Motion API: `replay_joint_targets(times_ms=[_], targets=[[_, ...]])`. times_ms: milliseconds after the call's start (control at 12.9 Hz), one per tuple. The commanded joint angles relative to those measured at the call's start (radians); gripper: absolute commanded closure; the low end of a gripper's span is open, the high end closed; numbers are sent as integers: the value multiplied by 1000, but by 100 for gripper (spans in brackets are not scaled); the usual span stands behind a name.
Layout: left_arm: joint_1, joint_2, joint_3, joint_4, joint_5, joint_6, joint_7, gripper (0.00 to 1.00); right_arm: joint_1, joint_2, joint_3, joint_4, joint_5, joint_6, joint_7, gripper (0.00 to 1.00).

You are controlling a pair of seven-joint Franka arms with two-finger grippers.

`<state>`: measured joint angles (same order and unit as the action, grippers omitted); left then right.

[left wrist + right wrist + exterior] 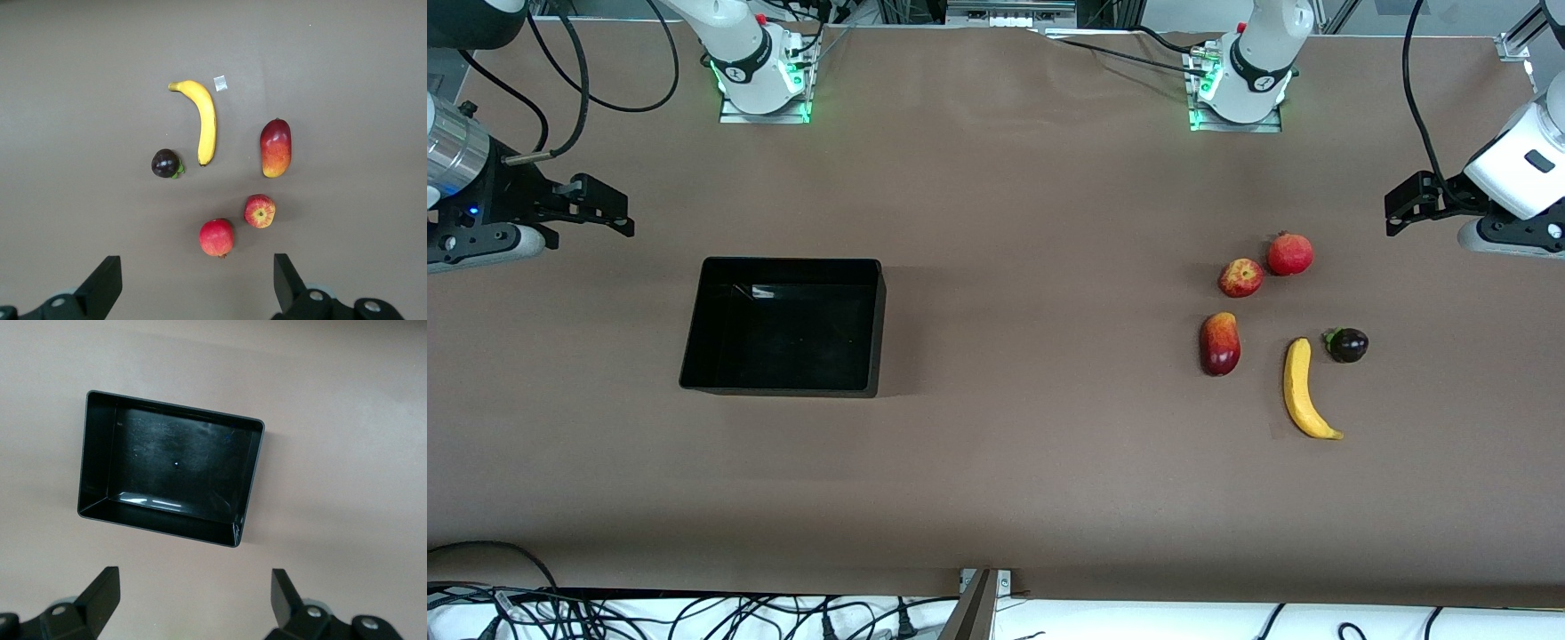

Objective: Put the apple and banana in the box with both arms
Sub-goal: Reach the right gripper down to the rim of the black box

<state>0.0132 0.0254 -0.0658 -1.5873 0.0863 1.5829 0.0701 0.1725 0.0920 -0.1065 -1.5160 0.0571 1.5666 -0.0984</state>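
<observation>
Now, my left end effector [193,287] hangs with its fingers spread wide and nothing between them, up over the tabletop [1014,196] at my left arm's end, above the bare patch farther from the front camera than the fruit. My right end effector [193,603] is likewise spread and empty, over the tabletop at my right arm's end, near the box [876,329] but not above it.

Outward from my left side, the apple [1241,277] sits nearly touching a plain red round fruit [1290,254]. That is my first worry: they look alike, and a slightly misplaced descent could close on the wrong one, or nudge the apple so it rolls off. A red-and-orange mango-like fruit [1220,344] lies just nearer the front camera than the apple, so there is little room for my fingers on that side.

The banana [1303,389] lies flat on the tabletop, nearer the front camera still, with a dark purple fruit [1348,345] close beside its upper end. If I grip it along its length instead of across, or too near a tip, I judge it may pivot or slip out.

The box stands well apart from all the fruit, toward my right arm's end, open and empty. The carry is long; a weak hold could drop the fruit short, and both arms converging on it could crowd each other.
</observation>
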Motion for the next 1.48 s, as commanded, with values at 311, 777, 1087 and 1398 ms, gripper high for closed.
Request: replay_joint_targets(times_ms=[311,777,1087,1398], targets=[[5,19,-3,40,-20,-32,-9,0,7,-3,-2,11,-33,-20,14,0],[4,16,-22,47,-13,-80,-6,0,-2,21,-18,-339,-79,321,78,0],[7,18,-17,47,-11,-78,4,0,-7,118,-68,-594,-63,738,89,0],[5,16,-22,47,-11,-81,4,0,-18,216,-68,-684,1,935,91,5]])
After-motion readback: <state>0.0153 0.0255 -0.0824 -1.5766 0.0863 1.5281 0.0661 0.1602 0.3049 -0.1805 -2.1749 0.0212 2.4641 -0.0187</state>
